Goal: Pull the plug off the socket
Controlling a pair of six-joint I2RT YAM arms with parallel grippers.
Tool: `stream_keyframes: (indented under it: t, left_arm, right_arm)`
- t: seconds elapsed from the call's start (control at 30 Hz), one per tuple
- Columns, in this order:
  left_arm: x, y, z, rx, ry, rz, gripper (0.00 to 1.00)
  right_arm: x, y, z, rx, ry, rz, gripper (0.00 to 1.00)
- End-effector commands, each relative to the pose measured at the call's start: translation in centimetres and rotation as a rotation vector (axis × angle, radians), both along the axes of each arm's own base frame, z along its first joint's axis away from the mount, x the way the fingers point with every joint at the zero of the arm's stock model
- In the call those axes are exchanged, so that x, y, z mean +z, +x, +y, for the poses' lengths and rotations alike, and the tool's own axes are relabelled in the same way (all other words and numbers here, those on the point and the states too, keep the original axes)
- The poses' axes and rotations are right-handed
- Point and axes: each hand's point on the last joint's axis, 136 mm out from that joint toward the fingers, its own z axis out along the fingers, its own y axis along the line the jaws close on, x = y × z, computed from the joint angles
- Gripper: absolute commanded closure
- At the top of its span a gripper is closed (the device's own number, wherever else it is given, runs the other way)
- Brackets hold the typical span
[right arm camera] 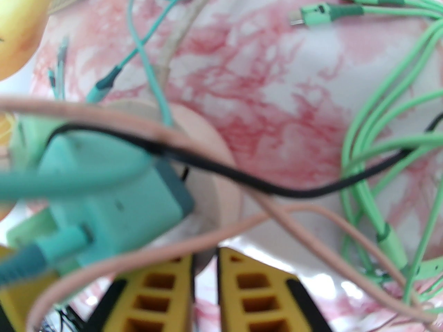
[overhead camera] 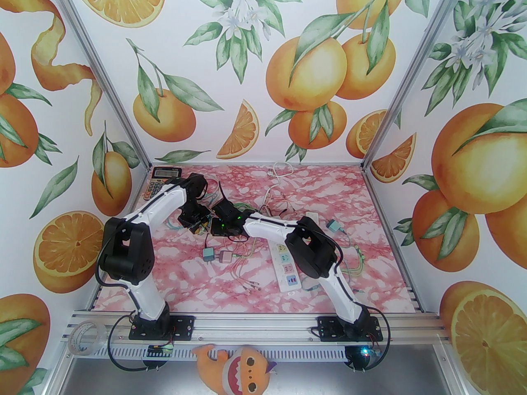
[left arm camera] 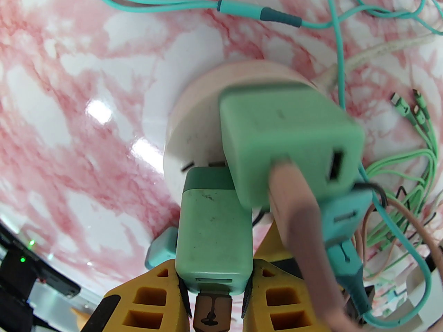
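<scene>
Left gripper (left arm camera: 214, 278) clamped mint plug (left arm camera: 213, 227), bottom centre; right gripper (right arm camera: 205, 254) pinched round pink socket (right arm camera: 226, 192) rim, bottom centre.

A mint-green plug (left arm camera: 213, 233) is seen between yellow fingers (left arm camera: 148, 299), a pale pink socket (left arm camera: 193, 123) beyond them, on a pink-marbled table (left arm camera: 69, 116).

The top external camera looks down from high behind both arm bases (overhead camera: 160, 327) across the whole pink marbled tabletop (overhead camera: 206, 286). Each wrist camera faces downward, very close, both sharing the round pale-pink plastic socket hub (left arm camera: 188, 130).
</scene>
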Motion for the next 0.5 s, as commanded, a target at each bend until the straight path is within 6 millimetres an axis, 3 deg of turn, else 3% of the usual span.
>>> stream_keyframes:
  t: [0.0,0.13,0.47]
  left_arm:
    - [1.0,-0.8,0.7,-0.003,-0.015,0.051,1.00]
    - [1.7,-1.0,2.3,0.033,-0.021,0.031,1.00]
    - [3.8,-2.3,2.7,0.040,-0.022,-0.056,1.00]
  right_arm:
    - [-14.2,-6.9,-11.6,-0.002,-0.514,0.289,0.84]
    - [-14.3,-7.0,-11.7,-0.002,-0.515,0.288,0.84]
    - [-13.6,-6.4,-11.5,-0.002,-0.505,0.277,0.83]
